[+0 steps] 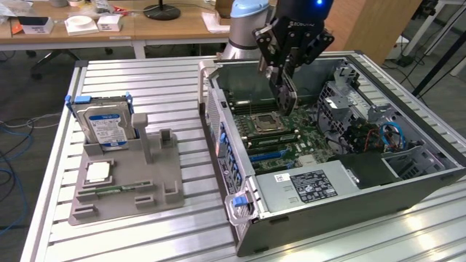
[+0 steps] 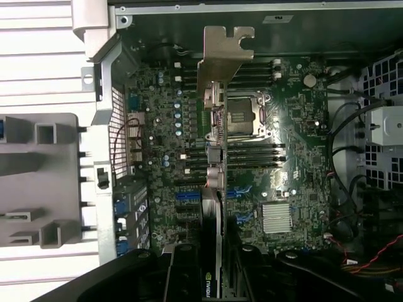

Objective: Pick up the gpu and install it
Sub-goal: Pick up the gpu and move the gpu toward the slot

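Aluminium slats made the table point(image 1: 145, 240) that you saw across the lower part of the exterior view. On it, at the exterior view's right, lay the open computer case point(image 1: 437, 169), with its motherboard point(image 1: 309, 144) facing up. At the exterior view's left stood the grey holder point(image 1: 163, 180), just beside the case.

Your gripper point(image 1: 286, 71) hung in the upper middle of that view, over the far part of the case. Its fingers were closed only partly, pressed on both faces of the gpu point(image 1: 287, 97), so the card was held on edge above the motherboard. Whether it touched the board, you could not tell.

In the wrist view the gpu point(image 2: 216, 189) ran out from between the fingers point(image 2: 186, 270), with its grey metal bracket point(image 2: 223, 60) at the far end, beside the processor socket point(image 2: 242, 116).

The hard drive point(image 1: 108, 126) stood upright in the holder's rear slot. A small green memory stick point(image 1: 117, 189) stood on edge near the holder's front.
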